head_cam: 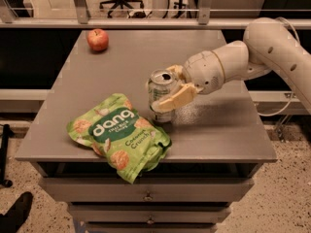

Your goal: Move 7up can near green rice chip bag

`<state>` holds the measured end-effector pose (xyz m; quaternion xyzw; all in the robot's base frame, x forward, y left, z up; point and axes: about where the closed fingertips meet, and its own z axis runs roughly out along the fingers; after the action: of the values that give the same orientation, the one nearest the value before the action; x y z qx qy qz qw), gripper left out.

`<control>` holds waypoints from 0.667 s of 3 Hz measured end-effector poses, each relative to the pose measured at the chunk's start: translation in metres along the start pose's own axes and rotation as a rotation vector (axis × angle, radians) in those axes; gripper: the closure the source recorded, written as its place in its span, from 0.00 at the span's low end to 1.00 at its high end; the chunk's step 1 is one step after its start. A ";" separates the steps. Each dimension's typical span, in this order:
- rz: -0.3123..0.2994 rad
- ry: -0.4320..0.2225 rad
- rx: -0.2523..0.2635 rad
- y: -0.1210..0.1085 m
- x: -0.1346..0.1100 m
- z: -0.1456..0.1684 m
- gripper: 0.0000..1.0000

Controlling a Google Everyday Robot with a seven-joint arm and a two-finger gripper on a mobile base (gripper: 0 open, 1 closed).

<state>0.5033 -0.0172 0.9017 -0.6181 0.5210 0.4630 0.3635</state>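
Note:
The 7up can [161,92], silver-grey with a pale green label and pull-tab top, stands upright on the grey table just right of the green rice chip bag [119,135]. The bag lies flat near the table's front edge, white "dang" lettering facing up. My gripper [171,87] reaches in from the right on a white arm and is opening around the can: one cream finger [175,99] crosses the can's front, the other sits behind its rim. The can's base is at or just above the tabletop, close to the bag's upper right corner.
A red apple [97,39] sits at the table's far left corner. The table [218,130] has drawers below its front edge. A rail and an office chair stand behind the table. My arm [272,47] spans the right side.

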 end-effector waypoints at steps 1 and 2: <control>0.016 0.016 -0.044 0.005 0.005 0.009 0.58; 0.030 0.025 -0.075 0.008 0.011 0.016 0.34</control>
<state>0.4929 -0.0069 0.8865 -0.6293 0.5168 0.4798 0.3265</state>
